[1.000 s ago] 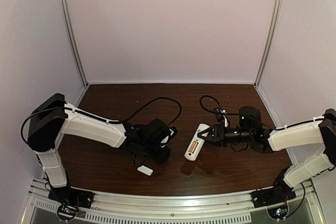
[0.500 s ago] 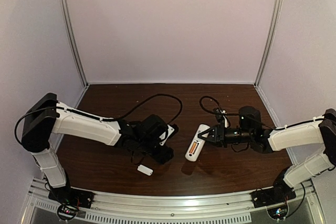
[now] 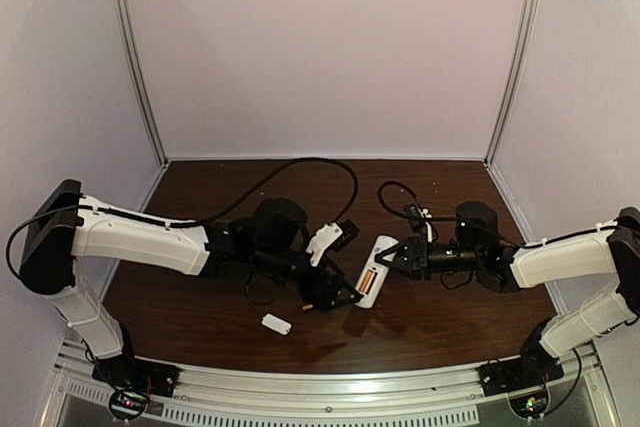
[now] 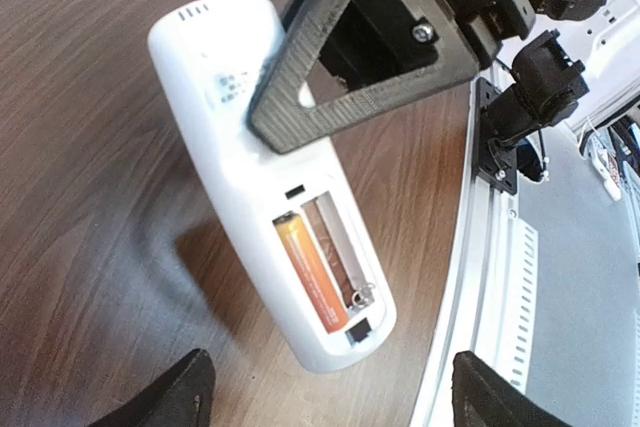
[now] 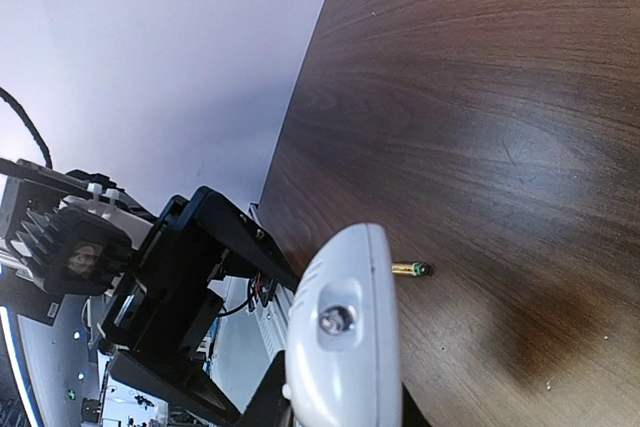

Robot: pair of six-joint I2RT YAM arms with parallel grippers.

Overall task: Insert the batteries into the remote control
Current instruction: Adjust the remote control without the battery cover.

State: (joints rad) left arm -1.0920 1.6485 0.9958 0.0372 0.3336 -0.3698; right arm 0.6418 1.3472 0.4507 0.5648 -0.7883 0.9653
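Note:
The white remote control point(image 3: 370, 282) hangs tilted above the table, back side up, and my right gripper point(image 3: 388, 255) is shut on its upper half. In the left wrist view its battery bay is uncovered: the orange battery point(image 4: 311, 273) lies in one slot, and the slot beside it holds only a spring point(image 4: 360, 296). My left gripper point(image 3: 335, 272) is open right next to the remote's lower end, fingertips point(image 4: 186, 396) wide apart and holding nothing. The golden battery point(image 5: 410, 269) lies loose on the table beyond the remote point(image 5: 345, 347).
A small white cover piece point(image 3: 275, 324) lies on the brown table point(image 3: 440, 322) near the front edge. Black cables point(image 3: 300, 169) loop across the back of the table. The metal front rail point(image 4: 500, 277) runs close by the remote's lower end.
My left arm has reached right to the remote's lower end and its jaws have opened wide. The right gripper and the remote have stayed in place.

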